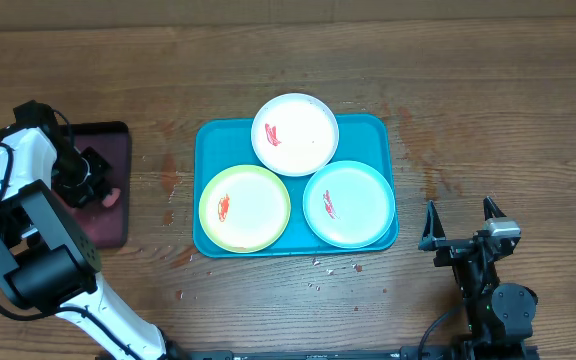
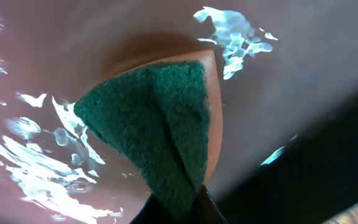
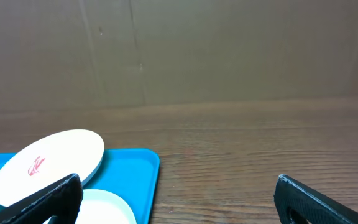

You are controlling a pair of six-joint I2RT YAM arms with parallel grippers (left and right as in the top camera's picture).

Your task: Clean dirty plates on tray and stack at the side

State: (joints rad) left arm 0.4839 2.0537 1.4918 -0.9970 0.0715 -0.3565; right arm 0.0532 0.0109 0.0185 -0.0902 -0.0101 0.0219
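Gripped sponge (image 2: 160, 124), tray (image 1: 213, 140) long axis left-right

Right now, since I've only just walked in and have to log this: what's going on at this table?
The left gripper is closed on a green-faced sponge at the small maroon tray. The right gripper sits open, holding nothing. The white plate, yellow-green plate and teal plate lie on the turquoise tray, each with a red smear, none stacked at the side yet.
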